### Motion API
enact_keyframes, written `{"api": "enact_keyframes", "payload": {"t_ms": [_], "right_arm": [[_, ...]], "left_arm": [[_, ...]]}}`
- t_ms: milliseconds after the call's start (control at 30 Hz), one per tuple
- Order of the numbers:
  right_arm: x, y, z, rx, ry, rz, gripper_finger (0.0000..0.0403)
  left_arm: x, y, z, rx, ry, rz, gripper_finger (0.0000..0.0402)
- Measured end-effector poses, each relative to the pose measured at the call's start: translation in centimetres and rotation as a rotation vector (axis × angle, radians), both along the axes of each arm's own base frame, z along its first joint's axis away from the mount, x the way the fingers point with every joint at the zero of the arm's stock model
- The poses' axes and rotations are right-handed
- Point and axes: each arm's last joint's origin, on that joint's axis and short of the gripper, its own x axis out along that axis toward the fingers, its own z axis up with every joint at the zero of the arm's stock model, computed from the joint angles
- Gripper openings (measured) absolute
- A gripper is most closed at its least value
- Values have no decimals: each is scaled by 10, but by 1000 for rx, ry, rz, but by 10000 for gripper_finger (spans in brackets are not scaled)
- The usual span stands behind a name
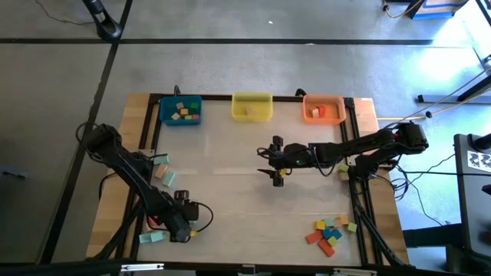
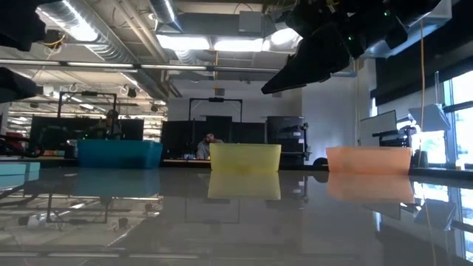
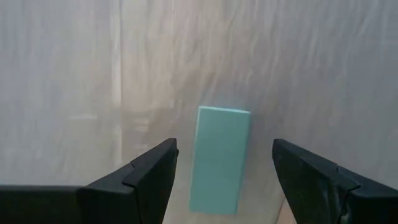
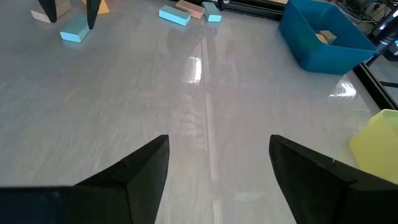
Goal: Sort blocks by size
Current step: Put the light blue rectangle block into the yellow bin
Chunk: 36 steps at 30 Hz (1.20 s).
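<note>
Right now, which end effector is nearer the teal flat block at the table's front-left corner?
Left. The left end effector hovers open right over the teal block; the right end effector is at mid-table, far off.

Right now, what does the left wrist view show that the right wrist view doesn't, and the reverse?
Only the left wrist view shows the flat teal brick close up, lying between the open left gripper fingers, untouched. Only the right wrist view shows the blue plastic bin holding a tan block, a corner of the yellow bin, and the open, empty right gripper. Both share the pale grey tabletop.
</note>
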Motion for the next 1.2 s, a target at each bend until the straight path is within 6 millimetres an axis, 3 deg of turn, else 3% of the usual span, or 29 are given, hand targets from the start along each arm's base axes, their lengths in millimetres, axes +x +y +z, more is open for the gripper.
{"api": "enact_keyframes", "payload": {"t_ms": [567,1000,1200], "right_arm": [[0,0,-1,-1,8,0,276],[-1,0,-3,-3,30,0,276],[-3,0,0,-3,28,0,276]], "left_arm": [[9,5,-20,22,87,109,247],[28,28,-20,-45,141,260,119],[38,43,-16,-55,134,266,113]]}}
